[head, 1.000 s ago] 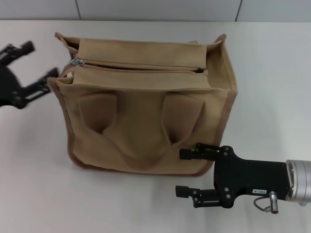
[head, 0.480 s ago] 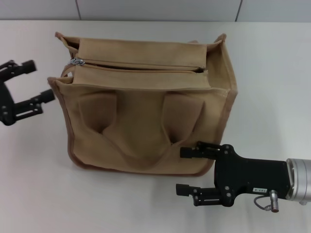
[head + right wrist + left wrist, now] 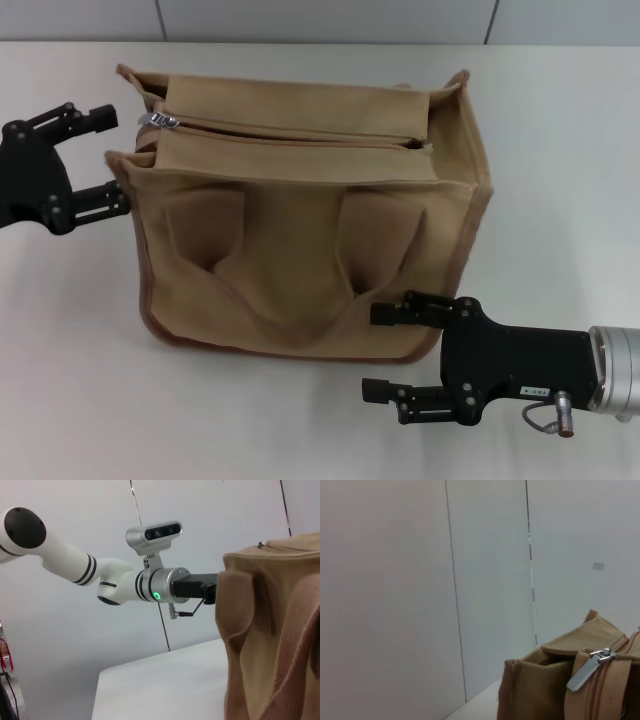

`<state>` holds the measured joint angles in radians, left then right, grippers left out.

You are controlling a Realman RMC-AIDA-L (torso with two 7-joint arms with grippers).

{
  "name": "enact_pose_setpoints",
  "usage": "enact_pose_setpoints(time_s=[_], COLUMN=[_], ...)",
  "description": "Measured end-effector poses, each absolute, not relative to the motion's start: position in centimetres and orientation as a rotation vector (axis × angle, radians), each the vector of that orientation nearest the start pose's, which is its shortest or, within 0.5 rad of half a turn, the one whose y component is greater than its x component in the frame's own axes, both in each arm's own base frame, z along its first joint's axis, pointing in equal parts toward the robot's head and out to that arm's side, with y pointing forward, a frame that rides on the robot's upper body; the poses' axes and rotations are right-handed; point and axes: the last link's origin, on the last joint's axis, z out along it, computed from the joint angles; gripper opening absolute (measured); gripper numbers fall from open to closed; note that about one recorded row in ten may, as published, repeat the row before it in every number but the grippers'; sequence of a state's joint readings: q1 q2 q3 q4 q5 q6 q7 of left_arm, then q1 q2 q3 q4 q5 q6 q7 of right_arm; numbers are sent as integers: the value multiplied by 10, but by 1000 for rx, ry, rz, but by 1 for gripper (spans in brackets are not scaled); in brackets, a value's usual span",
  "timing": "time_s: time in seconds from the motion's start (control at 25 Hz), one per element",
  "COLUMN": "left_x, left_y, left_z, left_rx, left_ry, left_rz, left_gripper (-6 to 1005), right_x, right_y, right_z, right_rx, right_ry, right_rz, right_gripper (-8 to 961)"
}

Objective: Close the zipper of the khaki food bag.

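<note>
The khaki food bag (image 3: 300, 260) stands mid-table with its handles folded down on the front face. The zipper (image 3: 290, 135) runs along its top. Its silver slider (image 3: 160, 120) sits at the bag's left end. My left gripper (image 3: 112, 152) is open at that left end, one finger beside the slider and one by the bag's front left corner. The left wrist view shows the slider with its pull tab (image 3: 585, 672) close by. My right gripper (image 3: 380, 353) is open and empty at the bag's front right bottom corner, upper finger against the fabric.
The white table (image 3: 560, 200) stretches to the right of the bag and in front of it. A panelled wall (image 3: 320, 20) runs behind. The right wrist view shows the bag's side (image 3: 270, 630) and my left arm (image 3: 150, 585) beyond it.
My left gripper has moved right, up to the bag's left end. The bag's top has shifted slightly and the slider sits a little higher. The right arm has not moved.
</note>
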<state>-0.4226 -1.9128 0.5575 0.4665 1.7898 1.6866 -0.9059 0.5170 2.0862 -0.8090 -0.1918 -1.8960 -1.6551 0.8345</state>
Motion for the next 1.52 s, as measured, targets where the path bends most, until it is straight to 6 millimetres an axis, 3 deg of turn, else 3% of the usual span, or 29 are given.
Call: enact_pose_setpoints(time_s=[0.28,0.84,1.28,1.52], left_x=[-316,-315,-311,-310], left_y=[305,304,297,290], left_z=[76,64,68,72], left_rx=[-2347,-2393,-2398,-2363], left_ry=[-186,-184,-129,-102], left_rz=[-832,-803,-840,-888], left_gripper=[706,695,267,135], right_x=[259,257,255,246], right_y=[249,252,251,240], right_z=[-76,-75,-75,-59], right_rx=[-2887,-2881,-2886,-2890], right_ry=[358,351,347,319], right_rz=[1021,1028,1051,1236], right_gripper=[809,809,809,809])
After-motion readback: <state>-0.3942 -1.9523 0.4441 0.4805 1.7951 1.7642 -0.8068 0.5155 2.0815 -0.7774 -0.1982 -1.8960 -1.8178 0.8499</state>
